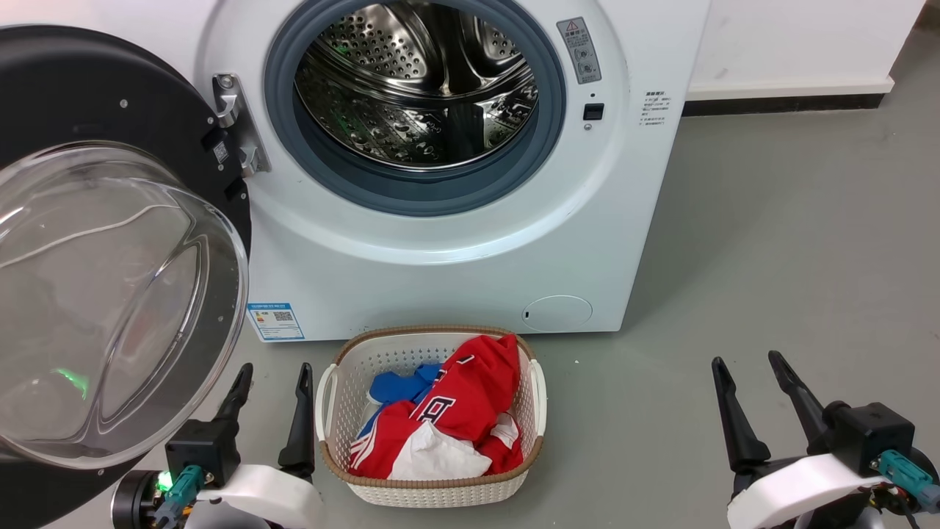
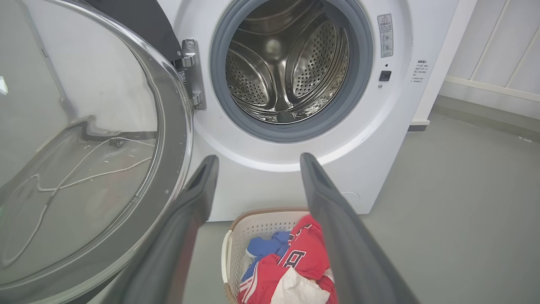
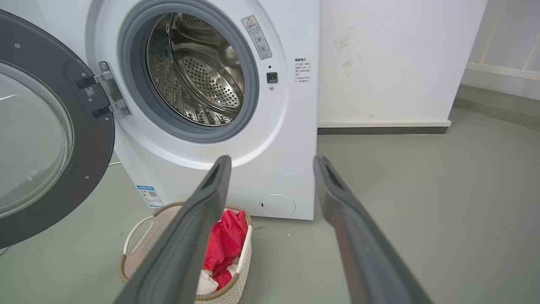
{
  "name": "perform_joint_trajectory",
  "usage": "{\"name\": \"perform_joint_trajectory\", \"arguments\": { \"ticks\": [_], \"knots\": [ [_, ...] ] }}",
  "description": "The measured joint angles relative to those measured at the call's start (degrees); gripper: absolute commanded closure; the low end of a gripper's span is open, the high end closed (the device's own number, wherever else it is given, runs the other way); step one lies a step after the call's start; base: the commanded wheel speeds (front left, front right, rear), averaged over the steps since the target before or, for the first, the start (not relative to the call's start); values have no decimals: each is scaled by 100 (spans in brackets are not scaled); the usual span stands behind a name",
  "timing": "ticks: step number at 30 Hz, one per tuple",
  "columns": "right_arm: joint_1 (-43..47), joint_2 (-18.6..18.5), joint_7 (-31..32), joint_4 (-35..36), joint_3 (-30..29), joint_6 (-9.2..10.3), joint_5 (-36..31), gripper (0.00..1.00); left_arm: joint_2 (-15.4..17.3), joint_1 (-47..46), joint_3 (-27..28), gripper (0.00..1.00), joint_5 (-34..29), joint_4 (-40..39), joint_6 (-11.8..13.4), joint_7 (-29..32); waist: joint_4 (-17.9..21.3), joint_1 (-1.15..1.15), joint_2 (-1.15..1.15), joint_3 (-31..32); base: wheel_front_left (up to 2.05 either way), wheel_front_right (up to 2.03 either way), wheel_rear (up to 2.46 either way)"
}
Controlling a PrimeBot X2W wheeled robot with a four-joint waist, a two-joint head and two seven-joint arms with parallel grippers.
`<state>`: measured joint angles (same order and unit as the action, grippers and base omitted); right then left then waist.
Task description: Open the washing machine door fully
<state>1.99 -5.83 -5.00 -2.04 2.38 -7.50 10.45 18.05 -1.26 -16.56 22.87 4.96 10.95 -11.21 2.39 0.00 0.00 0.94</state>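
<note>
From my seat, the door (image 1: 110, 294) stands wide open on the left of the washer (image 1: 440, 250). It hangs from the metal hinge (image 1: 235, 121), and its black inner face and bulging glass bowl are turned towards the head camera. The opening is fully uncovered: I can see the whole blue-grey gasket (image 1: 411, 191) and the perforated steel drum (image 1: 418, 81) behind it. My left gripper (image 1: 275, 369) sits low at the left with its fingers pointing up and well spread, holding nothing. It is just beside the door's lower rim, and I cannot tell whether the nearer finger touches it. In the left wrist view that rim runs close along the left finger, and the drum shows above the two fingertips. My right gripper (image 1: 745, 360) is at the lower right, over bare grey floor (image 1: 771, 257) and well apart from the washer. Its fingers are spread too, with nothing between them. A white woven basket (image 1: 433, 492) stands on the floor just in front of the washer, between the two grippers, with red, blue and white clothes (image 1: 463, 411) in it. Low on the washer front are a blue sticker (image 1: 276, 321) and a round flap (image 1: 558, 312).
</note>
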Motion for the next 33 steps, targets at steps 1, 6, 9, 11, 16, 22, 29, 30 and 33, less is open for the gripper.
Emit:
{"name": "perform_joint_trajectory", "arguments": {
  "ticks": [1,6,9,11,16,22,29,30,33],
  "knots": [
    [0,0,-2,-7,0,0,0,0,5,-8,5,0,0,5,7,-5,-3,0,0,0,0,0,0],
    [-25,1,-35,-35,8,0,-9,0,26,-14,25,0,0,11,41,-34,0,0,0,10,0,0,0],
    [-31,0,-52,-60,19,0,-9,0,43,-14,27,0,1,20,66,-34,7,0,0,18,0,0,0],
    [-34,-1,-55,-74,21,0,-9,0,47,-14,25,0,3,24,66,-33,9,0,0,19,0,0,0],
    [-16,-3,-54,-134,20,0,-7,100,35,6,7,100,5,75,67,-30,11,0,0,17,0,0,0],
    [125,25,3,-321,8,0,358,100,-112,151,34,100,328,221,-14,53,5,0,0,12,0,0,0],
    [64,35,104,-405,-57,0,1143,100,-235,132,230,100,988,290,-179,204,-10,0,0,5,0,0,0],
    [49,37,113,-414,-67,0,1248,100,-247,126,257,100,1079,301,-200,221,-12,0,0,4,0,0,0],
    [26,42,152,-452,-99,0,1556,100,-287,113,338,100,1337,337,-278,282,-18,0,0,1,0,0,0]
  ]
}}
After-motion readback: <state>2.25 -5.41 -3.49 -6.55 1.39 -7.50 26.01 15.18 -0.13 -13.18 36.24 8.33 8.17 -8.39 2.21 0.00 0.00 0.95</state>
